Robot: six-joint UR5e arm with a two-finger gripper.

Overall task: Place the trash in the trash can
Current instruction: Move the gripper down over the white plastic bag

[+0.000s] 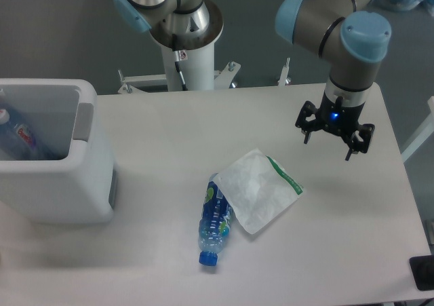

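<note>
Pale grey tabletop (169, 123) is filling most of the view, with the white pedestal (186, 55) of the UR5e arm (332, 21) standing at its far edge. At the table's left side the trash can (61, 184) is sitting, a boxy white bin with rounded corners and a grey panel at its right rim; something with a blue and red label (20, 140) is lying inside it (a bottle, by the look of it, though I cannot be sure). Well to the right of the trash can, near the middle of the table, the white wrapper (261, 187) with its green edge stripe is lying flat. Its left corner is overlapping the base end of the small clear bottle (215, 221), which is resting on its side with its blue cap pointing toward the table's near edge. Farther right of the trash can, beyond the wrapper, the gripper (327, 142) is hanging above the table, its fingers spread apart and holding nothing.
</note>
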